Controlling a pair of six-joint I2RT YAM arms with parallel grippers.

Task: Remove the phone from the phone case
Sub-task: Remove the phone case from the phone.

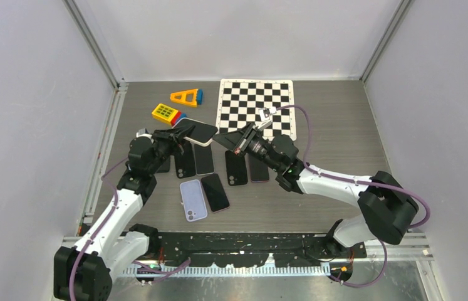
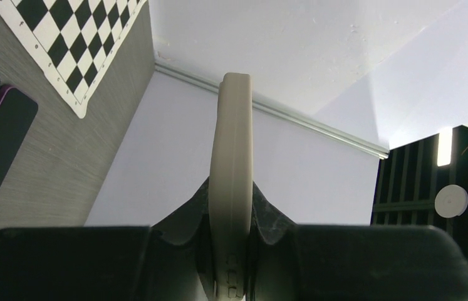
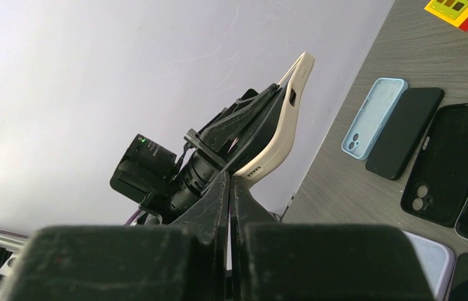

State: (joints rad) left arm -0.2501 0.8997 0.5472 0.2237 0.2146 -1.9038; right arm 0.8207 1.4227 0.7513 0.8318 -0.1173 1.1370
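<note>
Clamping the cased phone [image 1: 197, 132], left gripper [image 2: 232, 213] holds it aloft.
Facing it, right gripper [image 3: 229, 185], closed tight, perhaps touches the corner.

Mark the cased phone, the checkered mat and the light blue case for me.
Cased phone [image 1: 196, 130]: top view, its dark screen.
Checkered mat [image 1: 253, 100]: top view, its centre.
Light blue case [image 1: 192, 199]: top view, its middle.

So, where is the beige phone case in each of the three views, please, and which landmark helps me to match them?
Top external: the beige phone case is left of centre, just left of the checkerboard mat.
Left wrist: centre, edge-on, rising from the bottom of the picture between the fingers.
Right wrist: centre, slightly right, tilted, seen from its side.
Shared landmark: the left gripper, clamped on the case in all three views.
</note>
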